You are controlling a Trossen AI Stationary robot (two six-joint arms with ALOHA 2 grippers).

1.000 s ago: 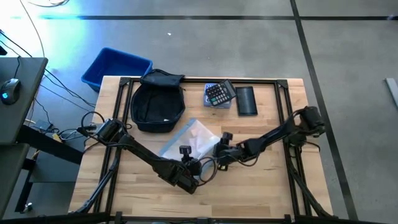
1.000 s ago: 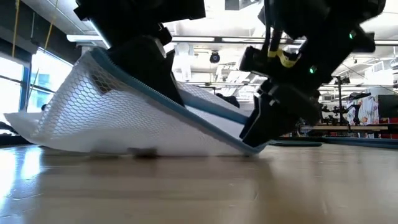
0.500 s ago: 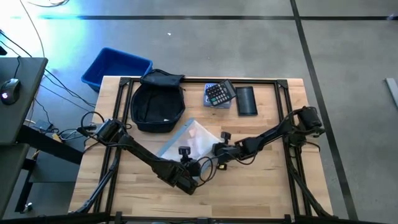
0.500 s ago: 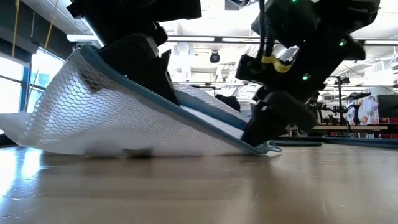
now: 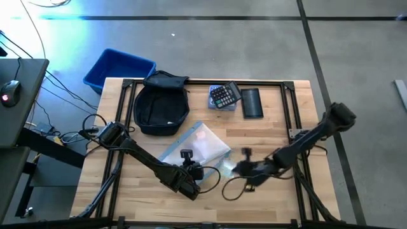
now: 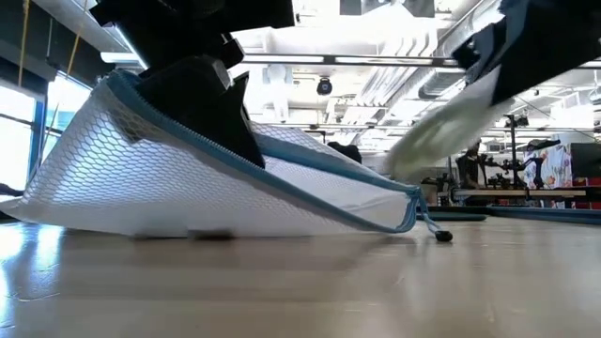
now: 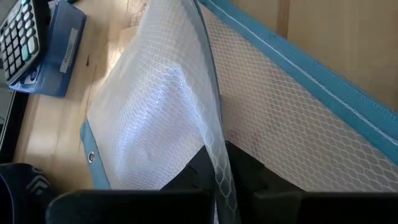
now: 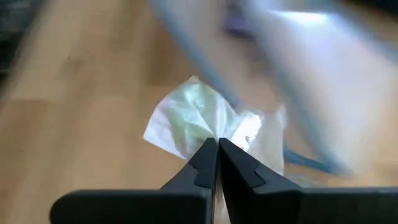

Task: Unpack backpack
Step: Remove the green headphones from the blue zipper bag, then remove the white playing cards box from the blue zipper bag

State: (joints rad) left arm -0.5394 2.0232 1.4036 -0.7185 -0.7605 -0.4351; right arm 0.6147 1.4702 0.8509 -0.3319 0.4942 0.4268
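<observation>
Compared with a second ago, the right hand (image 5: pixel 236 168) has drawn back from the mouth of the mesh pouch (image 5: pixel 194 147) toward the right side of the bench (image 5: pixel 280 210), and a pale crumpled bag (image 8: pixel 205 121) now hangs clenched between its closed fingers, clear of the pouch. From left to right in the high view: a blue bin (image 5: pixel 118 69) stands off the bench's far left corner; the backpack (image 5: pixel 162 105) lies on the far left part of the bench, mouth open and apparently slack, touched by neither arm; the left hand (image 5: pixel 186 166) pinches one edge of the white, blue-trimmed mesh pouch and holds that edge raised, so that in the low view the pouch slopes down to its zipper end (image 6: pixel 413 208) on the wood. Farther right, along the far edge, a calculator (image 5: pixel 224 95) rests on a small blue box, with a flat black pouch (image 5: pixel 252 102) just beside it. Progress is judged well advanced: several items already lie outside the backpack, and the work in hand is emptying the mesh pouch itself. Remaining, as far as can be seen, is setting down the crumpled bag and checking the pouch and backpack; whether either still holds anything cannot be told.
</observation>
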